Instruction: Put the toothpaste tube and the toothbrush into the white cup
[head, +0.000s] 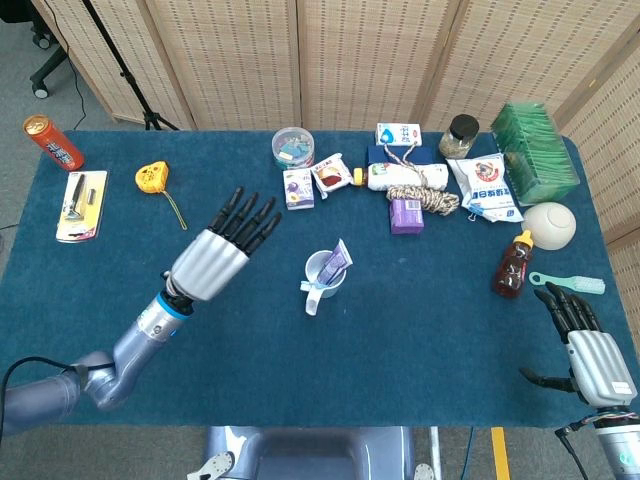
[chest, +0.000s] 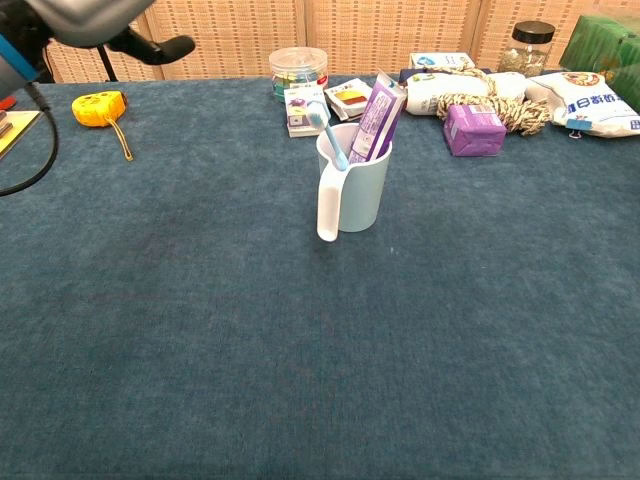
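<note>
The purple toothpaste tube (chest: 374, 118) and the blue toothbrush (chest: 329, 135) stand tilted inside the white cup (chest: 358, 190) (mid-table). The left hand (head: 222, 249) hovers empty, fingers spread; the right hand (head: 583, 345) hovers empty, fingers apart.

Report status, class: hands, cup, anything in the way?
Left hand open, holding nothing. Right hand open. Toothpaste tube and toothbrush standing in white cup. Nothing blocking it.

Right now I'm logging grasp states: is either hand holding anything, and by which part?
Nothing is held. The left hand and right hand are empty with fingers spread; toothpaste tube and toothbrush stand in the white cup.
</note>
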